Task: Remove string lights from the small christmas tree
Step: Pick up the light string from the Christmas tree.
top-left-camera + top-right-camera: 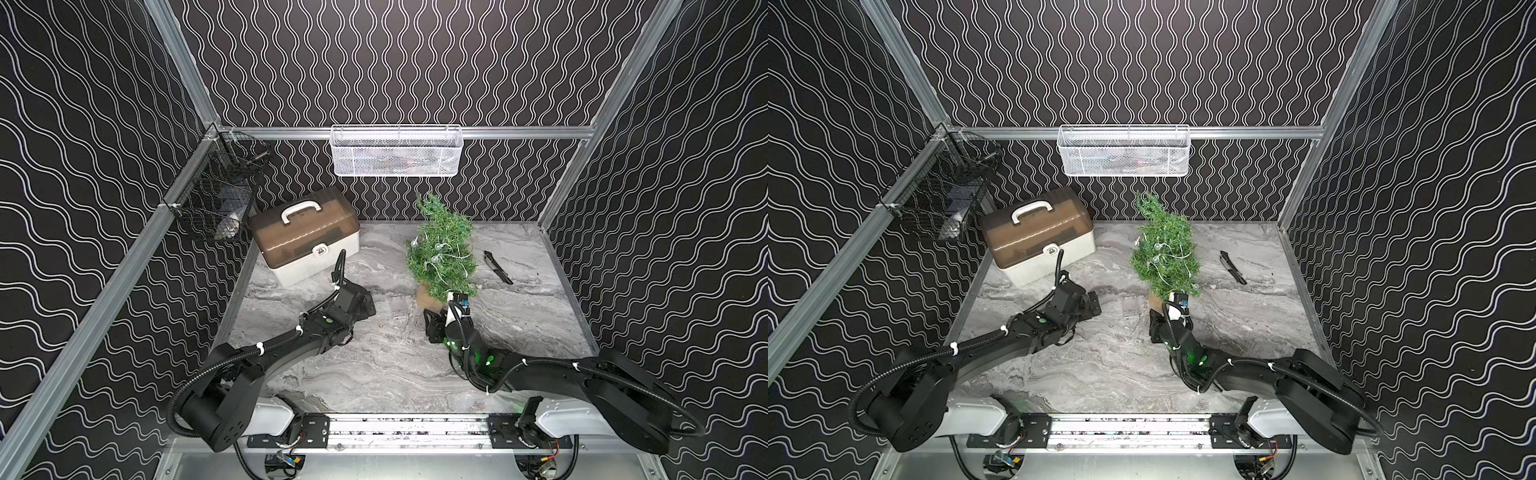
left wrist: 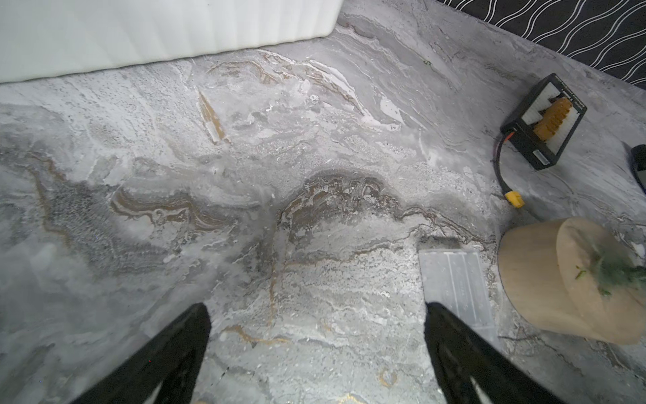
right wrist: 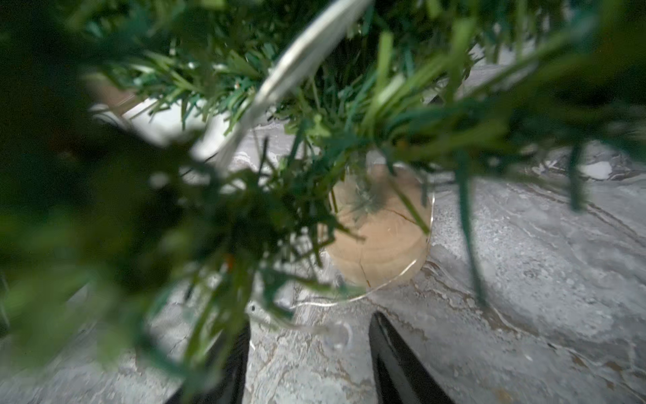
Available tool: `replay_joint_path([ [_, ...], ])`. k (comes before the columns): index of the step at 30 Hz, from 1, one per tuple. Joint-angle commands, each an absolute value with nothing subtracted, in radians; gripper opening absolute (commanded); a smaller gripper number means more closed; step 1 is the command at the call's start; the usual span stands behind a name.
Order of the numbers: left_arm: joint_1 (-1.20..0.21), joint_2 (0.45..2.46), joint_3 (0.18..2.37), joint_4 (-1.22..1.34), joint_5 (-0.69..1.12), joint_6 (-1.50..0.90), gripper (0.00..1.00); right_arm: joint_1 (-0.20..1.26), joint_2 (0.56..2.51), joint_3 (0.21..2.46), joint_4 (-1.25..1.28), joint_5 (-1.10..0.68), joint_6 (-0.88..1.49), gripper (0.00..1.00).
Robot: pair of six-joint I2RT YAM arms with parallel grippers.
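Overhead pair, wrist close-ups, shared tree (image 1: 440, 249)

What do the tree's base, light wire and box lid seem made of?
The tree base is matt tan, likely burlap or wood. The string lights wire is thin, glinting, probably metal. The storage box lid is translucent glossy brown, likely plastic.

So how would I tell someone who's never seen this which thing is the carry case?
Start at the grey marbled table and go to its far left corner, next to the black wire basket. The carry case sits there: solid, not mesh, white below with a smoky brown lid and white handle.
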State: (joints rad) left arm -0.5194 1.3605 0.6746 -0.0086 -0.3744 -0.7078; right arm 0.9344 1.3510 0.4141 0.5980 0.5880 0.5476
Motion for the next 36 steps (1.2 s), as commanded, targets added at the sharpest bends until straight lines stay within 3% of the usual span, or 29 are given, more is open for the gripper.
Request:
replay_joint_path([
  [1,-0.519,1.365,0.684,0.000,-0.385,-0.716,0.99,0.936,1.404,0.442,0.737,0.674,0.543,0.51],
  [4,-0.521,1.360,0.676,0.001,-0.387,-0.715,0.99,0.938,1.463,0.458,0.805,0.717,0.538,0.46],
  [10,-0.520,1.341,0.659,0.009,-0.398,-0.710,0.99,0.964,1.506,0.476,0.822,0.778,0.550,0.22],
  [16,-0.520,1.357,0.661,0.016,-0.395,-0.710,0.99,1.027,1.419,0.458,0.677,0.827,0.587,0.09],
  [21,-0.520,1.360,0.660,0.015,-0.399,-0.712,0.99,1.037,1.273,0.440,0.403,0.831,0.696,0.00],
  [36,-0.519,1.369,0.668,0.007,-0.399,-0.718,0.99,1.037,0.922,0.473,-0.040,0.750,0.652,0.00],
])
